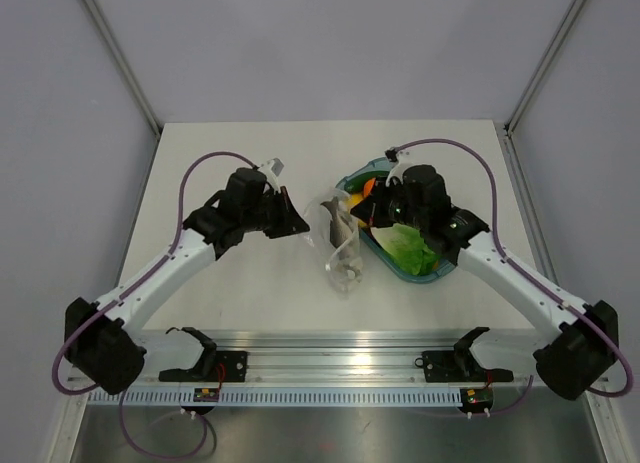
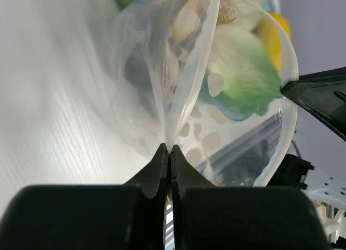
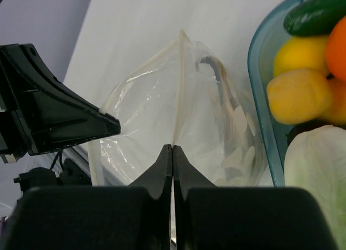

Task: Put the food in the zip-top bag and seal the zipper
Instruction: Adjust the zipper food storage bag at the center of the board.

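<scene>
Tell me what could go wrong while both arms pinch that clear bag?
The left gripper and right gripper each pinch only a thin edge of the zip-top bag, so the slick plastic might slip free. Both are occupied while the lettuce and the rest sit in the teal tray. Releasing one to fetch food could let the mouth sag shut.
</scene>
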Available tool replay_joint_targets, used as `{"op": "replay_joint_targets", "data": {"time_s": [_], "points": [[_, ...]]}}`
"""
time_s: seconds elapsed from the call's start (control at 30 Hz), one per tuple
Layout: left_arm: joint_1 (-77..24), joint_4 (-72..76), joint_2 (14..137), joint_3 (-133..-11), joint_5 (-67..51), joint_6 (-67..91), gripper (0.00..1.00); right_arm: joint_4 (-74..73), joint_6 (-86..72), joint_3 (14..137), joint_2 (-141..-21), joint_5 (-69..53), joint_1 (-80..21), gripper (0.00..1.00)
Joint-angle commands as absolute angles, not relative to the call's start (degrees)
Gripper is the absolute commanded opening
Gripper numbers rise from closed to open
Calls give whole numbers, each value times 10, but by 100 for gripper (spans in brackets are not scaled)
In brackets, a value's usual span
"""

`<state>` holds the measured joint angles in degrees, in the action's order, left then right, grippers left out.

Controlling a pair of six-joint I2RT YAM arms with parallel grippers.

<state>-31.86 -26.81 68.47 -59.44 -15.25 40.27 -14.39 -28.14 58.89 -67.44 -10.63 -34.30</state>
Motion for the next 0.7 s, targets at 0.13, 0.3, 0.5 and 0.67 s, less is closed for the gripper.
{"op": "replay_joint_targets", "data": {"time_s": [0.13, 0.3, 0.5, 0.67], "points": [[-327, -297, 671, -727, -192, 374, 0, -127, -290, 656, -667, -160, -350, 0], [-327, -300, 654, -737, -173, 361, 0, -98, -287, 644, -638, -149, -351, 0], [-327, -260, 733, -640, -173, 374, 0, -77, -294, 585, -728, -127, -351, 0], [-327, -276, 730, -662, -164, 372, 0, -74, -300, 593, -745, -136, -351, 0]]}}
